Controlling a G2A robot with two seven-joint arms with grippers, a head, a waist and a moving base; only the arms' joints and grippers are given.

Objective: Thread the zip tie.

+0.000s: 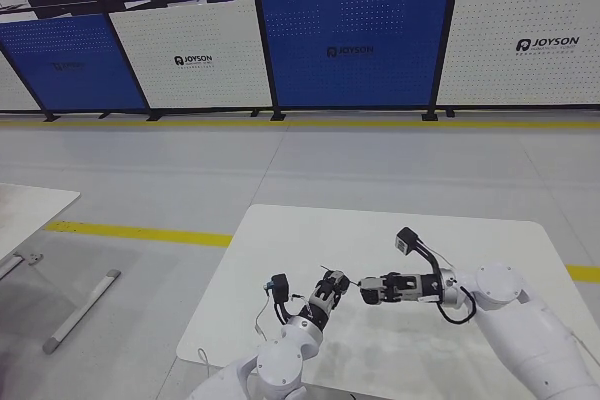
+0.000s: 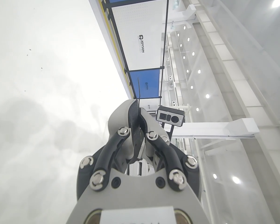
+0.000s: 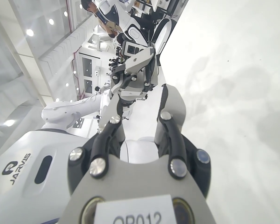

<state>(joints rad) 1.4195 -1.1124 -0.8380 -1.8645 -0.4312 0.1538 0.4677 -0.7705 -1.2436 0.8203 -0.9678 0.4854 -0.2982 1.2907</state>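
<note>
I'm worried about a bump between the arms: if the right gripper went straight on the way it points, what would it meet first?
Most likely the left gripper, shut on the zip tie, which sits straight ahead of the open right gripper; the gap between them is hard to judge.

Surface [image 1: 400,235]: the white top before you, rounded at its corners, standing on the grey floor [image 1: 180,170] across a yellow line [image 1: 140,234]. On its matt face you can pick out a few dark specks [image 2: 29,50] (too small to identify).
</note>
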